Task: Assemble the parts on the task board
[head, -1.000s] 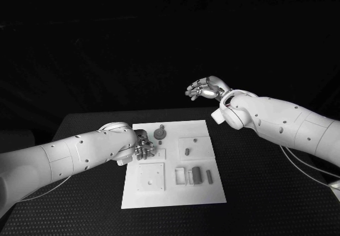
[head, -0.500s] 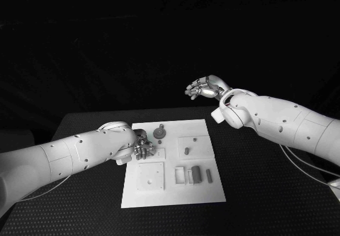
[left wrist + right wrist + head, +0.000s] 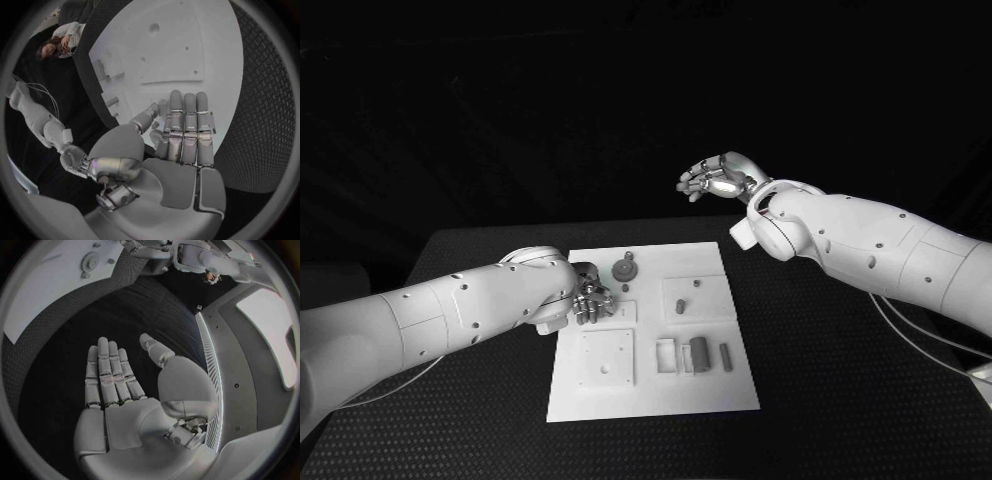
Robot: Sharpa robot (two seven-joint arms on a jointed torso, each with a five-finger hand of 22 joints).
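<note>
Task board [image 3: 711, 390] lies mid-table [image 3: 862, 420], long side running away from the robot. Left hand [image 3: 593, 300] sits over the board's left edge, toward the far half. Round part [image 3: 626, 270] lies on the board just beyond that hand. Small peg [image 3: 679, 307] stands right of the hand, mid-board. Four parts [image 3: 692, 356] lie side by side nearer the robot. Right hand [image 3: 718, 179] is raised in the air, well apart from the board.
</note>
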